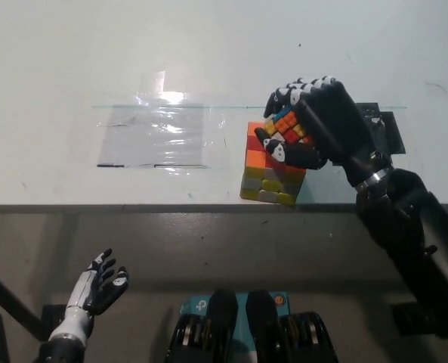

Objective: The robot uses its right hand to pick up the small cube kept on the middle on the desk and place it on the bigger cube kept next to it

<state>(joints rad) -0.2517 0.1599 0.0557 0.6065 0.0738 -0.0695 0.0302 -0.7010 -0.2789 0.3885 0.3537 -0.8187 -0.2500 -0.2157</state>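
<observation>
desk [72, 60]: big white surface, fills the whole top half of the head view, front edge runs across the middle.
clear plastic sheet [154, 136]: shiny, lying flat on the desk left of the cubes, catching a lot of glare.
right arm [405, 227]: black, comes up from the bottom right and reaches over the desk's front edge.
black patch [382, 128]: dark flat shape on the desk, peeking out just behind the right hand, can't tell what it is.
right hand [307, 128]: curled around the small cube, fingers wrapped over the far side and thumb on the near side, so it's pinching it.
big cube [265, 174]: Rubik's-style, orange and red on top, yellow and grey on the front, sitting near the desk's front edge.
small cube [286, 125]: multicoloured, inside the right hand's grasp, right over the big cube's top right part. Can't tell if it's touching the top.
left hand [99, 281]: white, way down at the lower left below the desk, fingers spread, holding nothing.
</observation>
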